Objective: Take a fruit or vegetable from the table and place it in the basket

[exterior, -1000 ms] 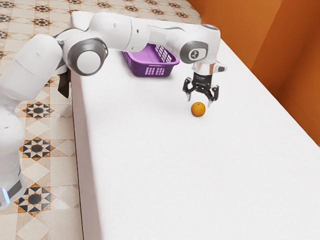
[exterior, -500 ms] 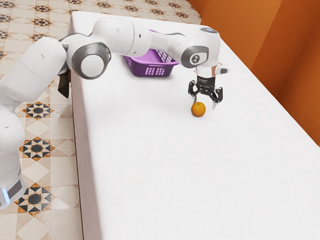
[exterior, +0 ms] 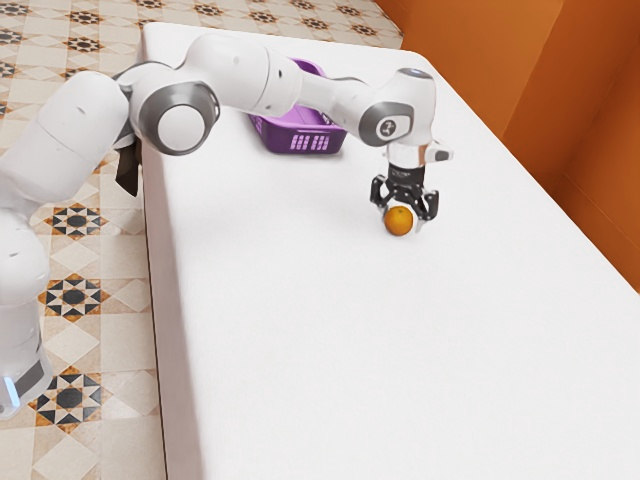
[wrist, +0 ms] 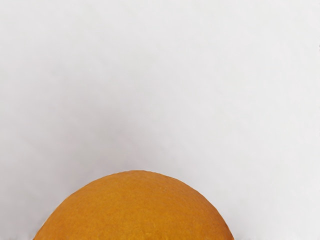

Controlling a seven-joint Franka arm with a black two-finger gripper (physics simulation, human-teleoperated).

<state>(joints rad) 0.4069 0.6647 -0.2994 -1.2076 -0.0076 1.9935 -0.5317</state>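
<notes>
Poised for the grasp, apparently at the pick-up step: the open black two-finger gripper (exterior: 403,218), unclenched, low over a round, dimpled orange (exterior: 399,222) on the white-covered table (exterior: 330,330), well apart from the purple plastic basket (exterior: 300,141) with latticed sides. Next, probably: check centring, squeeze from both sides, lift straight up before crossing to the basket. Nearly spherical, without a clear long axis or any evident heading.
</notes>
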